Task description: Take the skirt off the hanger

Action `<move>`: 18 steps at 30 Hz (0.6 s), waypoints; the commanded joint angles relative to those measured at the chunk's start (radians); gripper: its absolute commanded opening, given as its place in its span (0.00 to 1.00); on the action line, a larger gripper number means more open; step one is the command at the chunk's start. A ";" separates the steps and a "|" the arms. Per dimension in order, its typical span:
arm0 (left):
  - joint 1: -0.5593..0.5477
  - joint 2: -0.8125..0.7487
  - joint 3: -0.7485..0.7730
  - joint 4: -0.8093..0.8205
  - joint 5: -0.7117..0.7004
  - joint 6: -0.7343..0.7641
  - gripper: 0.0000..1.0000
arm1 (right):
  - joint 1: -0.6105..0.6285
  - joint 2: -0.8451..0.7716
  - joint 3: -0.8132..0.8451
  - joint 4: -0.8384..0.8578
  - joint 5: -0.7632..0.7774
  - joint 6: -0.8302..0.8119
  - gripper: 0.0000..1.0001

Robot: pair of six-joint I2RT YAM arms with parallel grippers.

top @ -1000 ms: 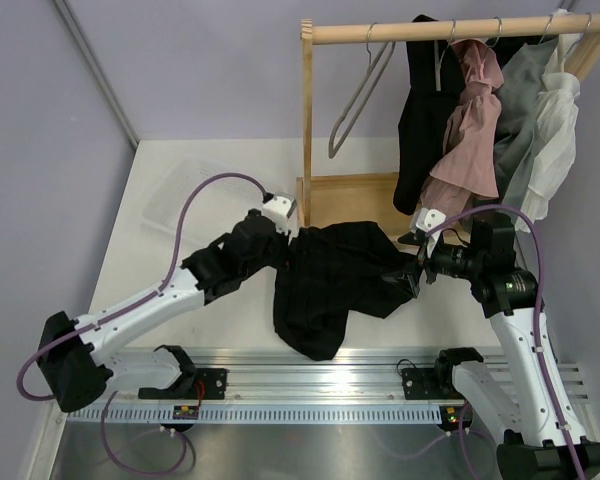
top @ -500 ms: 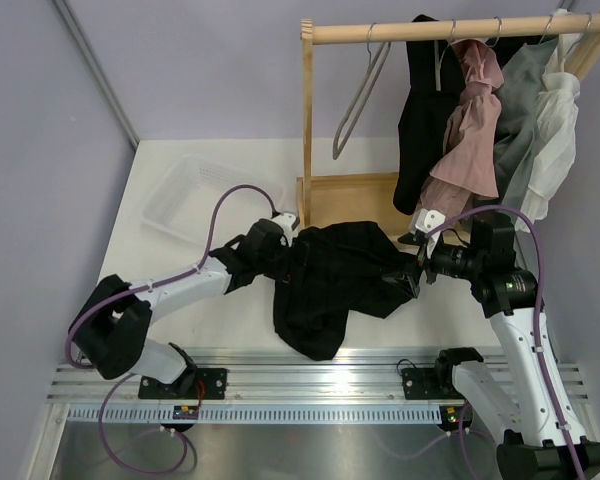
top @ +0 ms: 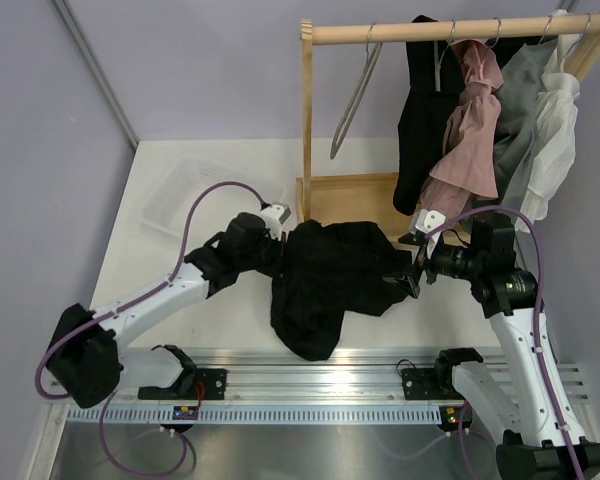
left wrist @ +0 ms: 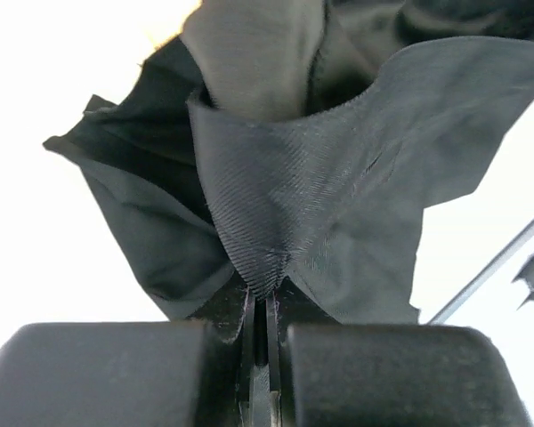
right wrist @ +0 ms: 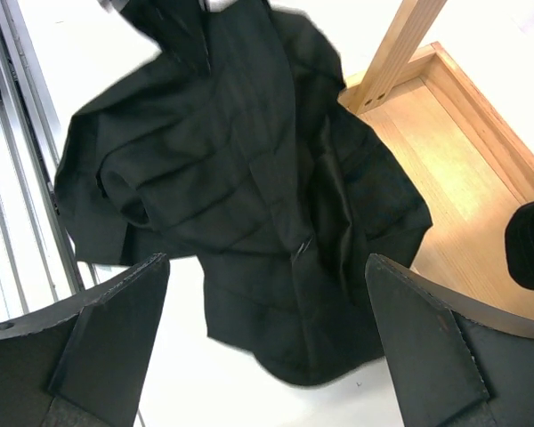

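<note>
The black skirt (top: 325, 275) lies crumpled on the white table, off any hanger, in front of the wooden rack. My left gripper (top: 278, 240) is at the skirt's left edge and shut on it; the left wrist view shows a pinched fold of the skirt (left wrist: 320, 178) rising from the shut gripper (left wrist: 262, 302). My right gripper (top: 412, 268) hovers at the skirt's right edge, open; in its wrist view the skirt (right wrist: 240, 196) spreads beyond the gripper (right wrist: 267, 262), which holds nothing. The bare grey hanger (top: 334, 148) hangs from the rail's left part.
A wooden rack post (top: 307, 130) and its base tray (top: 350, 195) stand just behind the skirt. On the rail hang a black garment (top: 425, 120), a pink one (top: 470, 130) and pale ones (top: 555, 130). A clear plastic bin (top: 185, 190) sits at the far left.
My left gripper has gone from open to shut on the skirt's left edge, and the cloth there has bunched up. The right arm has stayed put.
</note>
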 commanded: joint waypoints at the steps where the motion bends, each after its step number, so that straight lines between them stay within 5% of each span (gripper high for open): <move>1: 0.032 -0.139 0.102 -0.115 -0.044 0.011 0.00 | -0.007 -0.012 -0.002 -0.008 -0.022 -0.012 0.99; 7: 0.185 -0.293 0.372 -0.279 -0.204 -0.027 0.00 | -0.008 -0.015 0.002 -0.003 -0.023 -0.009 0.99; 18: 0.416 -0.206 0.895 -0.298 -0.310 -0.083 0.00 | -0.007 -0.026 0.003 -0.008 -0.019 -0.004 0.99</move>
